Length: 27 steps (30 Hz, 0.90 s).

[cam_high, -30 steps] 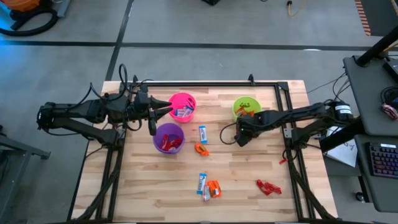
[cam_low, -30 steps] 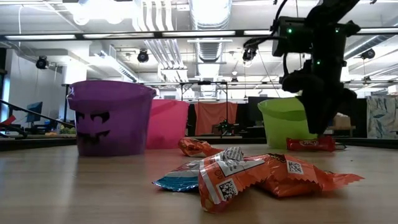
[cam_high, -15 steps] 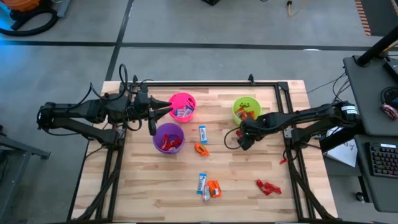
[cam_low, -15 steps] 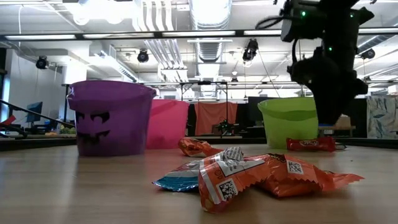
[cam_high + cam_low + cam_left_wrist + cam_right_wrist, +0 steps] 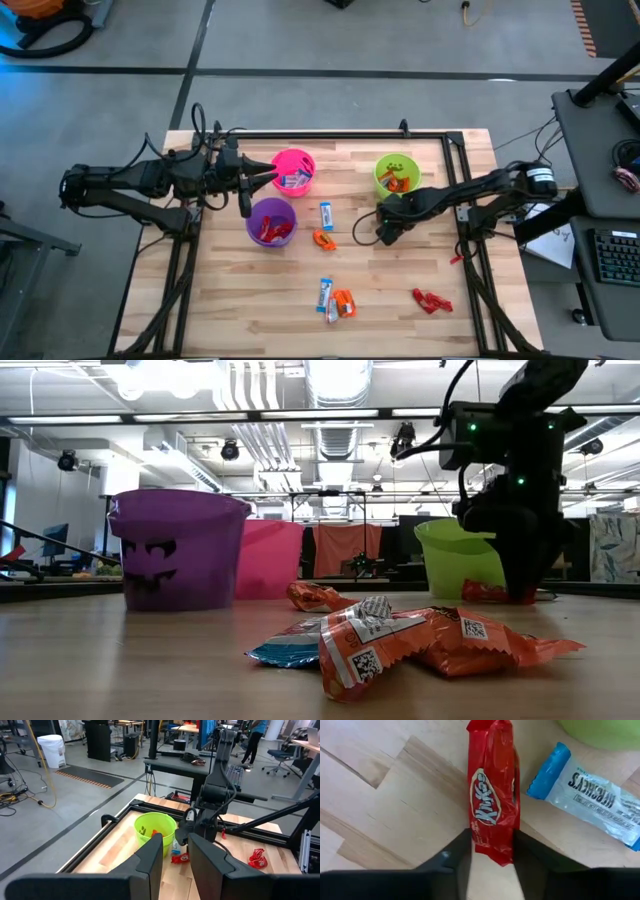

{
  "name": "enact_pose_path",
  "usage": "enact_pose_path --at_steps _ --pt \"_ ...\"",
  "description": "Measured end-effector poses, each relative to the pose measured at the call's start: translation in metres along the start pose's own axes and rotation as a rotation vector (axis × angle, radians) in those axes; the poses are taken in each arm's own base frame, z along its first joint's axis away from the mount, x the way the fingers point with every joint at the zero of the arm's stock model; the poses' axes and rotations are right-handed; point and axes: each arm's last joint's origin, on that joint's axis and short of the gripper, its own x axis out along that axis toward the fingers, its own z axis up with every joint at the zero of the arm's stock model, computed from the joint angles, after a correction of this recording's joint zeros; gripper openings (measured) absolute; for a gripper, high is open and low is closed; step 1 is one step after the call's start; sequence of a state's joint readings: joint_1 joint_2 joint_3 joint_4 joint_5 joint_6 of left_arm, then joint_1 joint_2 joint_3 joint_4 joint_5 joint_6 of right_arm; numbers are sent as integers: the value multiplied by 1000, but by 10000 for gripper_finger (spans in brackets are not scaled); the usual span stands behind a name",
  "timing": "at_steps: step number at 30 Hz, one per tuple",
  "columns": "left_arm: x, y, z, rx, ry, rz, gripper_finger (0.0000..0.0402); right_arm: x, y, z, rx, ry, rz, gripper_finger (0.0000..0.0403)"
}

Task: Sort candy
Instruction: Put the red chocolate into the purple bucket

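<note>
My right gripper (image 5: 383, 235) is down at the table beside the green cup (image 5: 396, 175), open. In the right wrist view its fingers (image 5: 461, 851) stand on either side of the near end of a red-wrapped bar (image 5: 492, 795) lying flat on the wood. A blue-and-white bar (image 5: 590, 795) lies next to it. My left gripper (image 5: 272, 172) waits, open and holding nothing, at the pink cup (image 5: 293, 172). More candy lies loose: a blue bar (image 5: 326, 215), an orange piece (image 5: 323, 240), a blue and orange pair (image 5: 336, 298) and a red piece (image 5: 432, 300). My right gripper comes down from above, its fingers along both long edges of the red bar's near end (image 5: 492, 855). The bar lies flat on the table and its wrapper is not dented. Whether the fingers touch it, I cannot tell.
The purple cup (image 5: 270, 221) stands near the pink one and holds red pieces. A dark metal frame (image 5: 330, 134) runs along the table's far edge and sides. Bare wood lies between the loose candy in the middle and the near edge.
My right gripper has moved a little toward the table's near edge and come down the last little way to the tabletop, over the red bar. The candy has not moved.
</note>
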State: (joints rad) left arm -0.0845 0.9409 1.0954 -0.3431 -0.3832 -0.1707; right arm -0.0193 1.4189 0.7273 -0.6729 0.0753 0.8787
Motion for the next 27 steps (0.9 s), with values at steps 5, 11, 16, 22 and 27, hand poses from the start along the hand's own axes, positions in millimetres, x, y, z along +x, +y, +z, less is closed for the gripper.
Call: enact_pose_path --at_steps 5,11,16,22,27 --pt "0 0 0 -4 1 0 78 -4 0 -1 -8 -8 18 30" --pt "0 0 0 -4 1 0 78 -26 -2 -2 4 -25 91 27" --pt "0 0 0 -25 2 0 78 -58 3 -8 -27 -67 225 27" --pt "14 -9 -8 -50 45 -169 93 -103 28 -13 -146 -303 495 28" --pt "41 -20 -20 -52 83 -217 133 -130 59 -5 -251 -658 660 28"
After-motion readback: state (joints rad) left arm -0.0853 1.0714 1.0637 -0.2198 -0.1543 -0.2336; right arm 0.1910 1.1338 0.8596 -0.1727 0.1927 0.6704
